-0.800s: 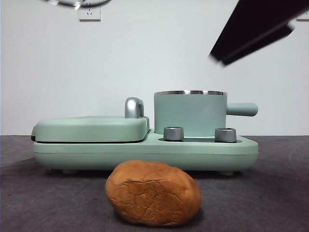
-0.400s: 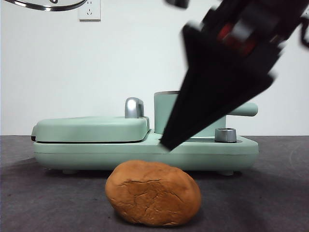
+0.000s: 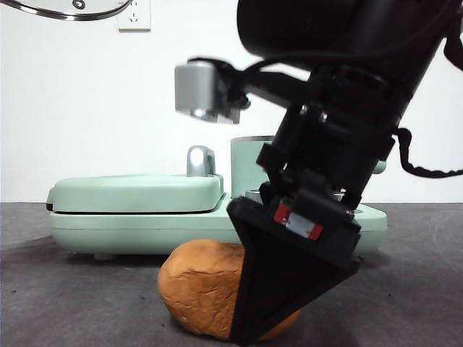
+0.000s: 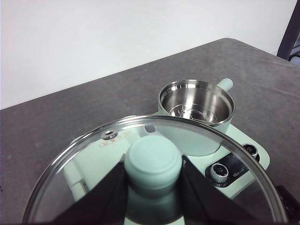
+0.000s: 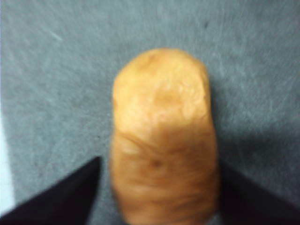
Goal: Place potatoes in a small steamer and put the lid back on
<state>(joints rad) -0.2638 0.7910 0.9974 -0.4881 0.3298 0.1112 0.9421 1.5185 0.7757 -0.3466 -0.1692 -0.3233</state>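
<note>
Right gripper down over the bread, left gripper holding the lid aloft

The right gripper (image 5: 159,206) has its jaws spread, the bread (image 5: 164,140) lying between them on the grey table (image 5: 47,70). The left gripper (image 4: 153,187) clamps the knob of the lid (image 4: 93,154), with the open small steamer (image 4: 197,105) beyond its fingers.

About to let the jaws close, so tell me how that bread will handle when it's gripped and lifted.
The bread looks firm and lumpy, so it should probably hold its shape between the right gripper's open jaws. Its rounded oval form suggests it could roll if nudged off-centre. The cracked, matte crust seems unlikely to be slippery. It fills most of the jaw gap, leaving little margin.
</note>
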